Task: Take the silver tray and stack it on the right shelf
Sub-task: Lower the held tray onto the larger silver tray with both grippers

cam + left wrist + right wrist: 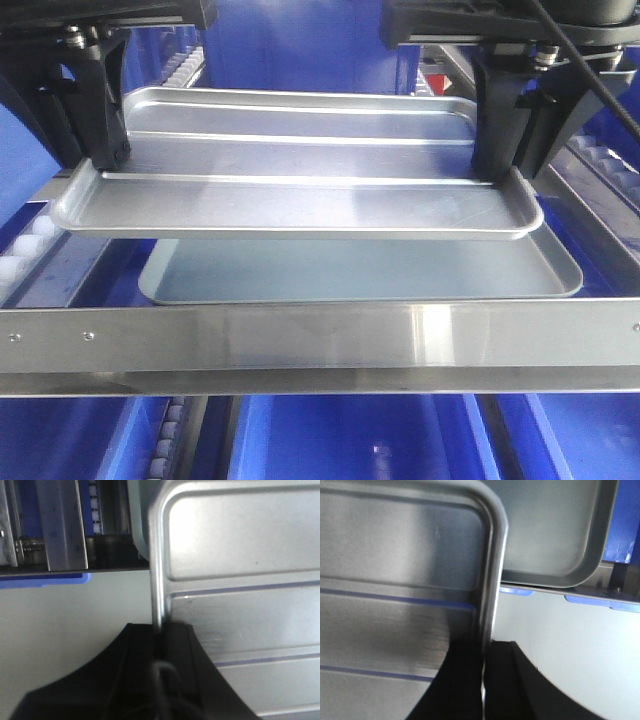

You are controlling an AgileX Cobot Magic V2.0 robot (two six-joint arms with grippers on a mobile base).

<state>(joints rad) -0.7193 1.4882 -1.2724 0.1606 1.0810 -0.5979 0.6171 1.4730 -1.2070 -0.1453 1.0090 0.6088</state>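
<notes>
The silver tray with two long ribs hangs level between my grippers, just above a duller grey tray that lies on the shelf. The shelf's steel front bar shows two small screws near its left end. My left gripper is shut on the tray's left rim, and my right gripper is shut on its right rim. In the left wrist view the gripper pinches the rim of the silver tray. In the right wrist view the gripper clamps the tray, with the grey tray beyond.
White roller lanes run along the shelf's left side and right side. Blue bins sit below the front bar. A steel rack post and rollers stand left of the tray.
</notes>
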